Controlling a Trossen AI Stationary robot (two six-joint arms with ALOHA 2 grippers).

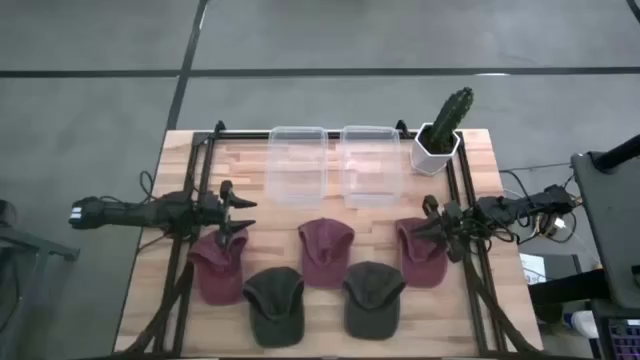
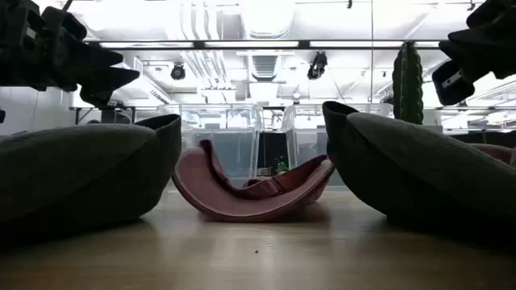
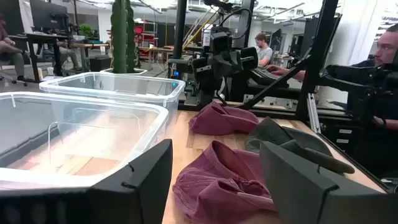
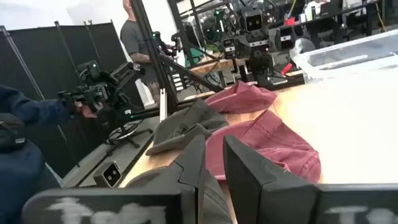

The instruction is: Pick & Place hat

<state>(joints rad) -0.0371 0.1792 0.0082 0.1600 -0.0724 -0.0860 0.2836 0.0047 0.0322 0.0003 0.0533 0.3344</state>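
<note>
Five hats lie on the wooden table. Three are maroon: a left one (image 1: pixel 220 265), a middle one (image 1: pixel 326 252) (image 2: pixel 250 192) and a right one (image 1: pixel 424 255). Two dark grey hats (image 1: pixel 275 305) (image 1: pixel 373 298) lie nearer the front edge. My left gripper (image 1: pixel 243 212) (image 3: pixel 214 155) hovers open above the far end of the left maroon hat, touching nothing. My right gripper (image 1: pixel 432 222) (image 4: pixel 214 149) hangs over the far end of the right maroon hat. Its fingers are almost together with nothing between them. In the low view both grippers stand well above the hats.
Two clear plastic bins (image 1: pixel 298 163) (image 1: pixel 372 163) stand side by side at the back middle. A cactus in a white pot (image 1: pixel 440 135) stands at the back right. Black frame rails (image 1: pixel 195 190) (image 1: pixel 470 270) run along both table sides. People show in the room beyond the table.
</note>
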